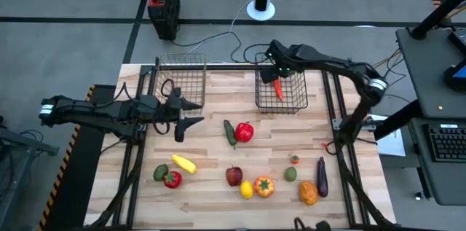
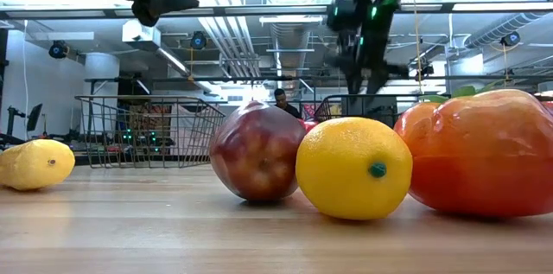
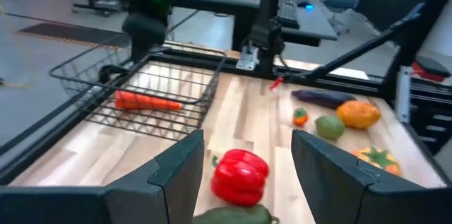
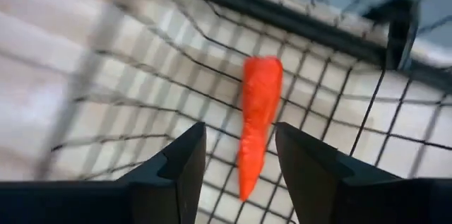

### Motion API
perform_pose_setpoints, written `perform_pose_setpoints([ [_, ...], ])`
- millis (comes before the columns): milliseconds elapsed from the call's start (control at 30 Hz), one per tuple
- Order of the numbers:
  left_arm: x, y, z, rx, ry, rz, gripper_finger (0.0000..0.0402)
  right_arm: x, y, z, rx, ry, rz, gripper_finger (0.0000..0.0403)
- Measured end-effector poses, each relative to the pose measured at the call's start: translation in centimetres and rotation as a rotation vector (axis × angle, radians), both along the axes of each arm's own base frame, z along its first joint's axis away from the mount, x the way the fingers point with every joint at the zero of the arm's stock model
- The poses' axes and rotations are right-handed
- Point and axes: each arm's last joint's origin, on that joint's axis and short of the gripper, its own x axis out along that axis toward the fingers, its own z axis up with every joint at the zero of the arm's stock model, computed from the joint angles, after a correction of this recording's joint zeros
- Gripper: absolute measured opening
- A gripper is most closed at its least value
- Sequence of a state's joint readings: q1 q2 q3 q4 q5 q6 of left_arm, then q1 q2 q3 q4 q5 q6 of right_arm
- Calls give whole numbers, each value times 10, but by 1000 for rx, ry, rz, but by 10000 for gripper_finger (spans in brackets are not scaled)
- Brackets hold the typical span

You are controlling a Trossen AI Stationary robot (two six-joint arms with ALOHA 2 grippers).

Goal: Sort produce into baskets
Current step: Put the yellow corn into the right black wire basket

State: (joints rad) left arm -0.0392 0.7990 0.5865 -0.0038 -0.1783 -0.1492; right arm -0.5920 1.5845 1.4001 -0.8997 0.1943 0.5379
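One carrot (image 4: 258,121) is lying in the right basket (image 1: 282,91) below our right fingers (image 4: 240,164), spread; next we are needing another piece; left fingers (image 3: 244,174) spread, waiting.

The high view looked straight down on the table (image 1: 218,194). The low view faced level across it. Both wrist views shared the carrot (image 3: 147,102), which the right saw closer.

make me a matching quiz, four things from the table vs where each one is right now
Things:
1. carrot
2. red pepper
3. eggplant
4. left tool

Places:
a. table's right side, beside an orange piece
b. inside the right basket
c. table's middle, beside a dark green piece
d. by the empty left basket

Pairs: 1-b, 2-c, 3-a, 4-d
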Motion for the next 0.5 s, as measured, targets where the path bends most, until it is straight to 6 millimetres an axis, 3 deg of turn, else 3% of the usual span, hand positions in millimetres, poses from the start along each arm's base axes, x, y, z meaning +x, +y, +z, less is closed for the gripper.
perform_pose_setpoints([
  [267, 3, -9, -3, -1, 19, -57, 198, 2, 102, 36, -224, -31, 263, 146],
  [500, 9, -30, -12, -40, 84, -302, 198, 4, 188, 30, -353, -80, 517, 139],
])
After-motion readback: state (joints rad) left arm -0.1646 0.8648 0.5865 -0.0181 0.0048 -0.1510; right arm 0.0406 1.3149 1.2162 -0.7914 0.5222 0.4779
